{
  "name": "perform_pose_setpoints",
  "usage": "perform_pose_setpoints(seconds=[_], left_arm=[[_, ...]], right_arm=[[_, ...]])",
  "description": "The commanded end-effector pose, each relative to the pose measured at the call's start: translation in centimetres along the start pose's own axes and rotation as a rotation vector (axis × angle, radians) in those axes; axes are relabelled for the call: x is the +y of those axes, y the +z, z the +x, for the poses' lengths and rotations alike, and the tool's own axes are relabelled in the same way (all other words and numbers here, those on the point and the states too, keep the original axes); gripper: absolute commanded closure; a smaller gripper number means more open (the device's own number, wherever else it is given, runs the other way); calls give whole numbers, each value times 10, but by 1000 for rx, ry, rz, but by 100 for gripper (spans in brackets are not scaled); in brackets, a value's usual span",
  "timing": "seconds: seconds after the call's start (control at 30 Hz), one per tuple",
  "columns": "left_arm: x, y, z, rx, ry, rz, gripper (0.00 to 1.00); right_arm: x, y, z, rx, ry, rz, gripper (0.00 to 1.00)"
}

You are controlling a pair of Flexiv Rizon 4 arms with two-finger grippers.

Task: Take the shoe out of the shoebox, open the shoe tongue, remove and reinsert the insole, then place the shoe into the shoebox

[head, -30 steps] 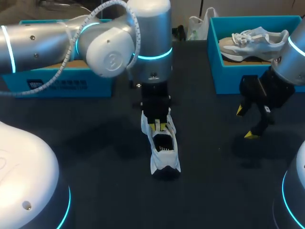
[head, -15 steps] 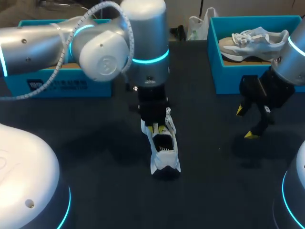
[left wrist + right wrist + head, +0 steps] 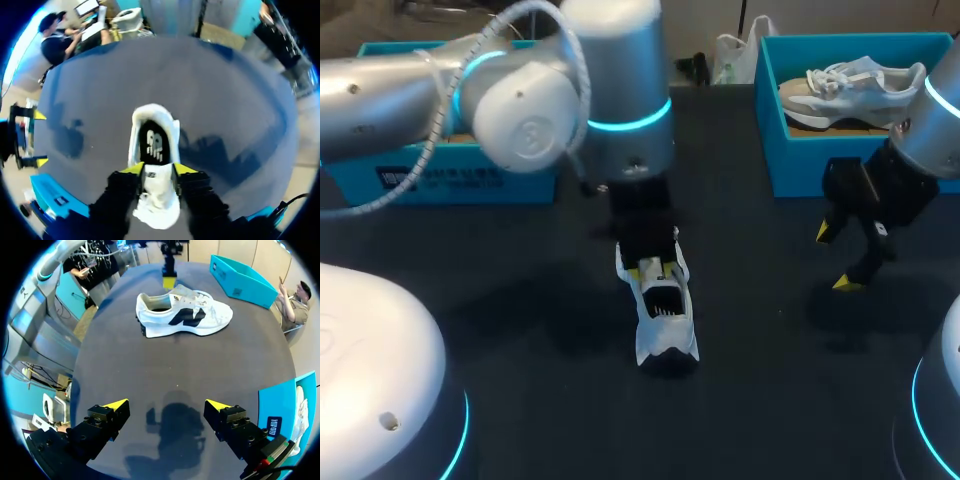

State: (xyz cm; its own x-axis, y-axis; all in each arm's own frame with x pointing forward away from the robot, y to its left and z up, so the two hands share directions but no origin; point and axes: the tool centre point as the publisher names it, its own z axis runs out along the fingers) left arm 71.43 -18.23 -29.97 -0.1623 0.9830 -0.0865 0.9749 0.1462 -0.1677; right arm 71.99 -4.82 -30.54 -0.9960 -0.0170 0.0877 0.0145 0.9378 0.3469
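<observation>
Shoe [image 3: 665,320] upright on its sole, mid table [image 3: 760,330], tongue being released.
Your left gripper [image 3: 159,169] is letting go of the tongue [image 3: 182,291], likely after spreading the mouth for the insole; your right gripper [image 3: 170,407] hangs wide open, empty, near the shoebox [image 3: 800,160].

The bench [image 3: 520,300] has a dark, matt top that takes soft shadows. The shoe [image 3: 665,320] at the centre of the head view is white, with smooth, leather-like side panels and what looks like a cloth lining. The left arm [image 3: 620,90], upper left, is satin silvery metal with a glossier pale cap at the joint. The left tool [image 3: 653,268], centre, and the right tool [image 3: 835,258], at the right edge, look like matt black plastic. The shoebox [image 3: 795,165], upper right, is matt teal cardboard. The second shoe [image 3: 855,85] in it shows pale grey mesh cloth.
</observation>
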Motion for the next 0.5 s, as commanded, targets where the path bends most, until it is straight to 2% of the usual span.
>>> perform_pose_setpoints(seconds=[0.03, 0.43, 0.5], left_arm=[[-4, -36, 9, 39, -61, 3, 0], [-4, -36, 9, 39, -61, 3, 0], [-9, -31, 11, 64, -188, 37, 0]], right_arm=[[1, 1, 0, -1, 1, 4, 0], [1, 1, 0, -1, 1, 4, 0], [1, 1, 0, -1, 1, 4, 0]])
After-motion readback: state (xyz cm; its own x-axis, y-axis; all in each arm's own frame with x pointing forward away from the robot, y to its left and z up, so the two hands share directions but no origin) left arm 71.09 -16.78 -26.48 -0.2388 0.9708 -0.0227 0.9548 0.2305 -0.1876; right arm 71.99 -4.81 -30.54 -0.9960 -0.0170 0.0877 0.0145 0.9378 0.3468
